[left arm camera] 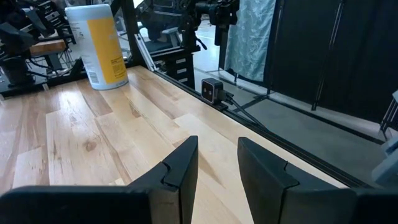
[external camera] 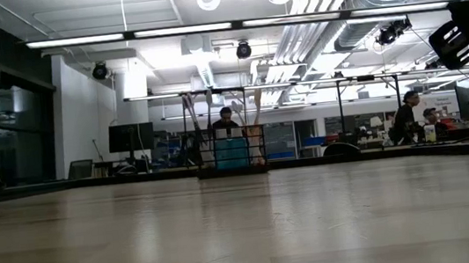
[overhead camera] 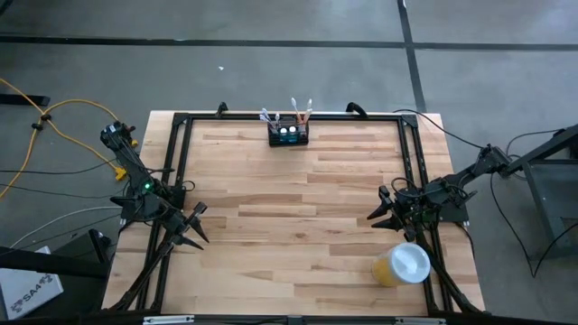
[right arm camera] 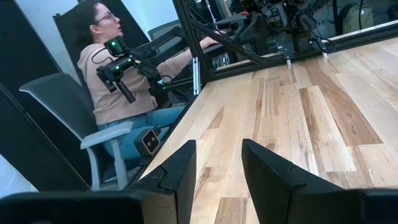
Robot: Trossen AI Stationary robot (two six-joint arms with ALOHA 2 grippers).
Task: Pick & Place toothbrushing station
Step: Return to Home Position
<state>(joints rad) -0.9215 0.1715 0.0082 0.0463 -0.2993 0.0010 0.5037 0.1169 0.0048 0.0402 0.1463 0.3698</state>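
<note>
Toothbrushing station (overhead camera: 288,134) is judged safe from knocks. The left claw (left arm camera: 217,144), narrowly parted, is crowded by nothing, but the yellow cup (overhead camera: 404,264) just beside the right claw (right arm camera: 219,149), likewise parted, could be toppled by a careless swing. The station is set well apart from both claws, ahead and between them.

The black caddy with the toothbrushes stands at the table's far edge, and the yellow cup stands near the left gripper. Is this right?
No: the yellow cup stands near the right gripper, as the high view shows. The black caddy is at the far edge.
</note>
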